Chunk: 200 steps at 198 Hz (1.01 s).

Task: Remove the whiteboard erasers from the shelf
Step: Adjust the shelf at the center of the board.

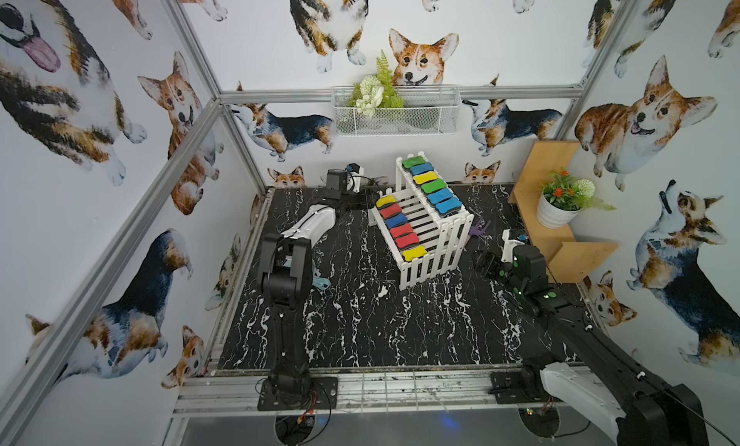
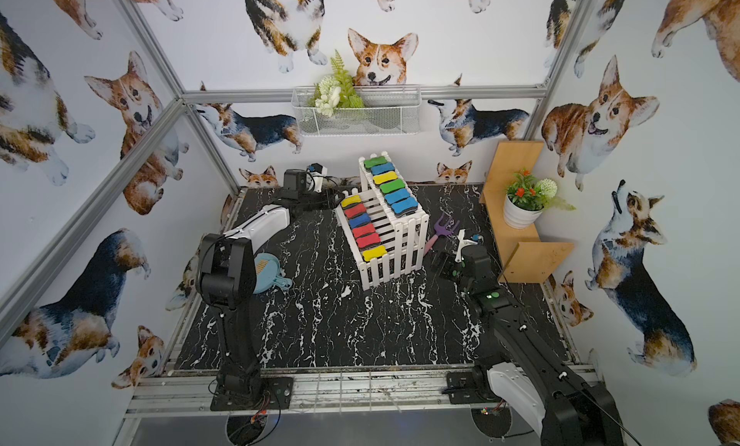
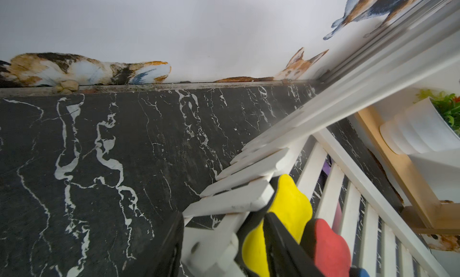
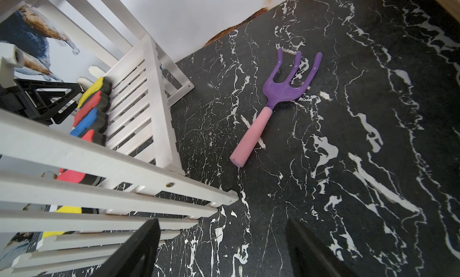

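Observation:
The white slatted shelf [image 1: 428, 267] stands at the back middle of the floor. Its lower tier carries a row of whiteboard erasers [image 1: 401, 230], and its upper tier carries another row [image 1: 433, 186]. My left gripper [image 1: 370, 197] is at the far end of the lower row. In the left wrist view the left gripper [image 3: 224, 221] straddles the shelf's end picket. One finger [image 3: 281, 236] lies across the end yellow eraser [image 3: 288, 203], beside a red one [image 3: 326, 248]. The other finger is outside the picket with floor showing beside it. My right gripper [image 4: 221, 253] hangs open over the floor right of the shelf [image 4: 159, 114].
A purple-and-pink toy fork [image 4: 286, 89] lies on the floor between the shelf and my right gripper [image 2: 440, 265]. A tan stepped shelf [image 1: 576, 255] with a potted plant [image 1: 556, 211] stands at the right wall. A wire basket [image 1: 396, 111] hangs on the back wall. A light-blue item [image 2: 268, 271] lies by the left arm.

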### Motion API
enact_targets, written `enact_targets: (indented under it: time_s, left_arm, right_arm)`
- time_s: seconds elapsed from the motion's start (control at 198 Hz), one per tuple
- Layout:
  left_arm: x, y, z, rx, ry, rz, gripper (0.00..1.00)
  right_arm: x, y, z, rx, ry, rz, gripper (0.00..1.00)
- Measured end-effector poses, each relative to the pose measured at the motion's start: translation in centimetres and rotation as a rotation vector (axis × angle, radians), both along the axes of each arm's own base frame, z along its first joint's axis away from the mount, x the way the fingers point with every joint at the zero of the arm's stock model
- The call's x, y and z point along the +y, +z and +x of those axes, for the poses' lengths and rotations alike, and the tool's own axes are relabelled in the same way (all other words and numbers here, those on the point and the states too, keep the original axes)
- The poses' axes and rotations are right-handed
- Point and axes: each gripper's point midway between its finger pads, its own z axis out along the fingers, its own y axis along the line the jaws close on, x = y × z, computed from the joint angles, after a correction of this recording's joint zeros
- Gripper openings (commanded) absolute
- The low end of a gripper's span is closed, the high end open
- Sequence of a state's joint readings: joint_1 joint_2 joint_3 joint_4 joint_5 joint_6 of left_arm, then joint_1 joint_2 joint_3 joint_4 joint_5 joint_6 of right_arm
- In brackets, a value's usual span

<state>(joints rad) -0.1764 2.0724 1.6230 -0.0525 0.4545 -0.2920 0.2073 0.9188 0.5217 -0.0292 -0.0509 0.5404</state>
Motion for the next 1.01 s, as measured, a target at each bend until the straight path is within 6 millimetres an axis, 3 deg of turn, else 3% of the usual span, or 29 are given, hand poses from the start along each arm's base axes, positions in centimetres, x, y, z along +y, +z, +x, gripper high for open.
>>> enact_targets:
  time_s: [0.287, 1.009]
  left_arm:
    - [1.7, 1.3, 0.2, -0.046, 0.081, 0.031, 0.47]
    - [0.9, 0.9, 0.2, -0.048, 0.062, -0.021, 0.29]
  right_arm:
    - [0.0, -0.1, 0.0, 0.002, 0.000, -0.001, 0.85]
    - [-0.3, -0.3, 0.0, 0.003, 0.000, -0.020, 0.85]
